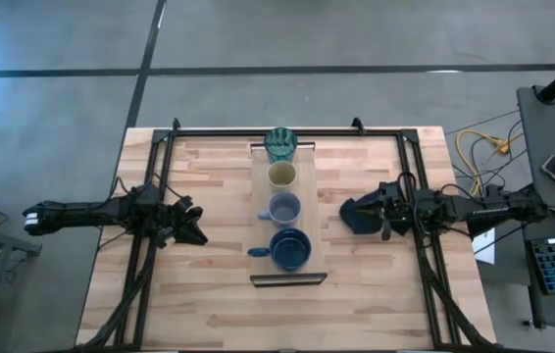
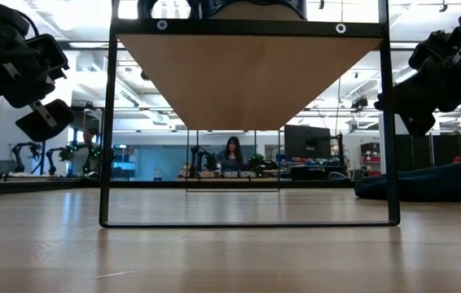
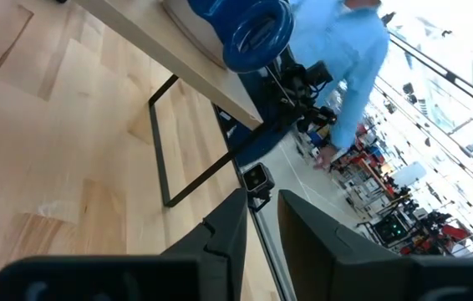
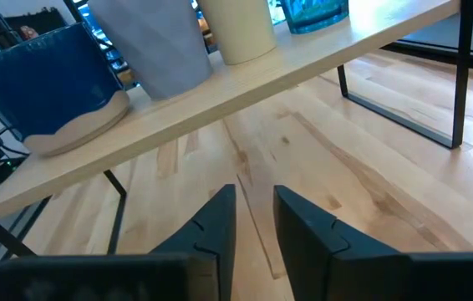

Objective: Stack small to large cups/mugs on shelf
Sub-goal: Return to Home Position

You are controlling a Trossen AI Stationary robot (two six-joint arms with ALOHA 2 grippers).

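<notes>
Four vessels stand in a row on the long light-wood shelf [image 1: 313, 196], which is raised on a black frame. From far to near they are the teal ribbed glass [image 1: 280, 144], the tan cup [image 1: 281, 176], the pale blue-grey mug [image 1: 284, 209] and the dark blue handled mug [image 1: 289, 249]. Each rests on its base. My left gripper [image 1: 199, 231] hangs slightly open and empty left of the shelf, above the table. My right gripper [image 1: 358, 213] hangs slightly open and empty right of the shelf, above a dark navy cloth [image 2: 434, 182].
The shelf's black frame legs [image 2: 107, 122] stand on the slatted tabletop [image 1: 209, 294]. The navy cloth lies on the table right of the shelf. A person in a light blue shirt [image 3: 345, 50] stands beyond the table, and other people [image 2: 233, 153] are far back in the room.
</notes>
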